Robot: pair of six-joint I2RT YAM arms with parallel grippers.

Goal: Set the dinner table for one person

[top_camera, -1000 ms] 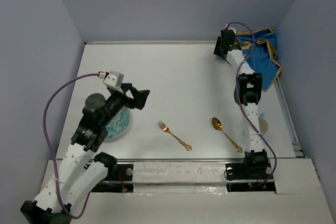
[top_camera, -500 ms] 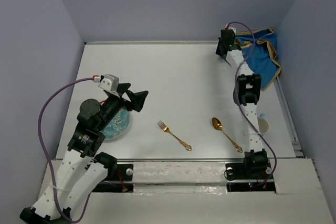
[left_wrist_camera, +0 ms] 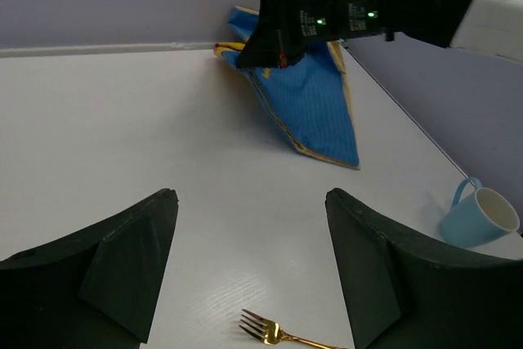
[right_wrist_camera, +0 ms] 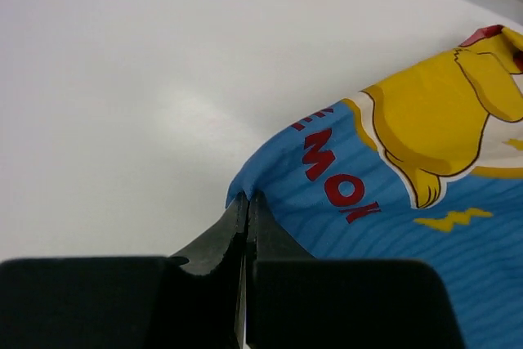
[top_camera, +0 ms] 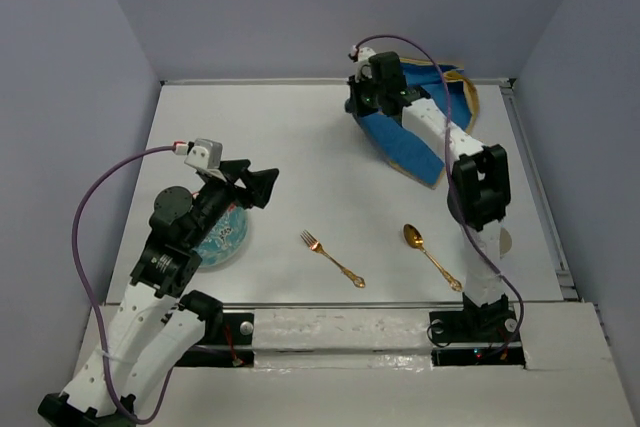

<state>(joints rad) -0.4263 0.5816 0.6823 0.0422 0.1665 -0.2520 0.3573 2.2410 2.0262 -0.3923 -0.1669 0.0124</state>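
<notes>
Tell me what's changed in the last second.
The right gripper, shut on the blue cloth, swung left along the far edge, dragging it out of the far right corner. The left gripper, open, barely shifted; fork, spoon and plate stayed put.

The left gripper (top_camera: 268, 188) hangs wide apart on a bent arm; the right gripper (right_wrist_camera: 246, 202), arm extended far, pinches the blue cloth (top_camera: 405, 137).

Plain lavender-grey walls (top_camera: 330, 7) stood along the left, far and right edges of the flat white tabletop (top_camera: 300, 147). The walls were bare and smooth. The light was soft and even, with only faint shadows. A thin shiny strip (top_camera: 330, 304) ran along the near edge of the tabletop.
</notes>
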